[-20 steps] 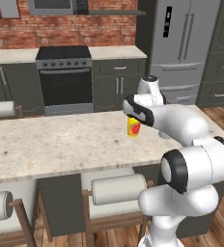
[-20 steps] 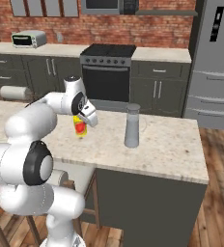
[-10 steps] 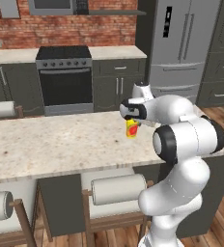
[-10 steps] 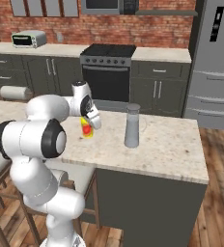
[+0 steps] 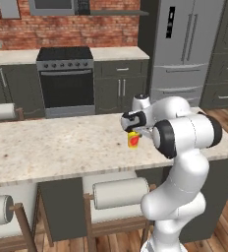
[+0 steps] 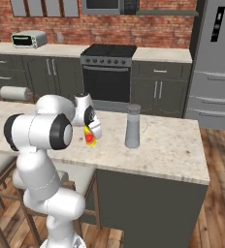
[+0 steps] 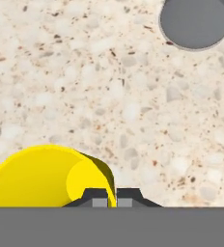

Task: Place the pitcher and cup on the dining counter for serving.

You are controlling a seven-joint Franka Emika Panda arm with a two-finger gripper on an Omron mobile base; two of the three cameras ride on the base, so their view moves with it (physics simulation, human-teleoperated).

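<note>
You've got the gripper (image 7: pixel 112 193) pinched tight on the rim of the cup (image 5: pixel 133 140), holding it over the dining counter (image 5: pixel 62 147) just right of center in the left base view. In the hand view the cup's yellow mouth sits at the bottom left. The pitcher (image 6: pixel 132 126) stands upright on the same counter, near the cup, middle of the right base view.
</note>
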